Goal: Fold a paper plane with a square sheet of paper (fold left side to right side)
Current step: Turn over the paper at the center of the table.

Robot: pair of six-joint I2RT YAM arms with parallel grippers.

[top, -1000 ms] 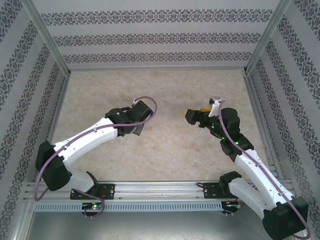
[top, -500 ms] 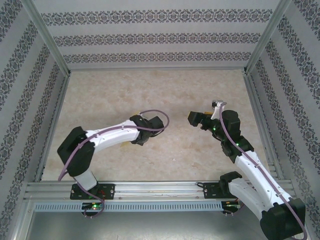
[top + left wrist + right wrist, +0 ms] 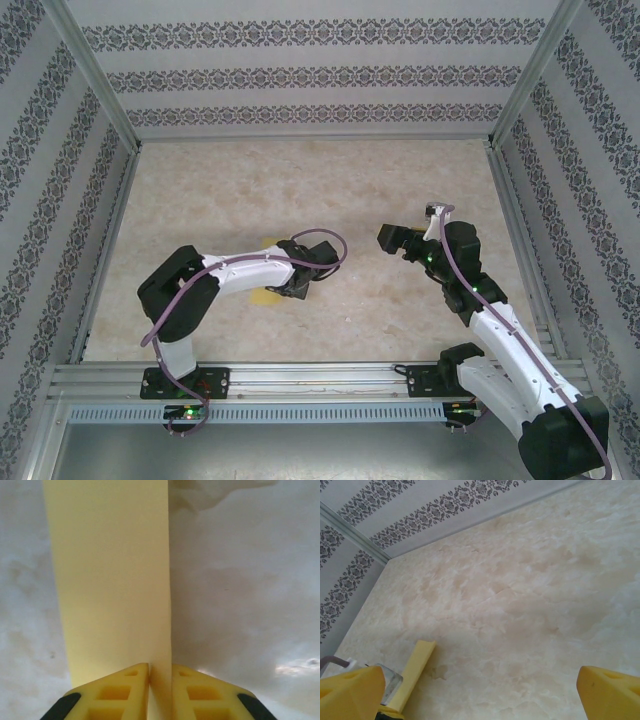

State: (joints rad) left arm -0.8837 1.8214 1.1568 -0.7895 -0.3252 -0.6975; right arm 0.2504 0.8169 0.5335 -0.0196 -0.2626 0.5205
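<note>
Square sheet of paper [image 3: 110, 580] = narrow strip, approx mid tabletop [image 3: 300, 180], bit toward near edge. Left hand [image 3: 160, 669] on it, fingers nearly together w/ paper in the slit, can't tell if pinched. Right hand [image 3: 480, 692] further back toward right edge, wide apart.

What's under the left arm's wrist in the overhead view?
The yellow paper: slivers show on both sides of the left arm, the rest is covered. Wrist view: the left end effector has the paper's edge between its fingers.
</note>
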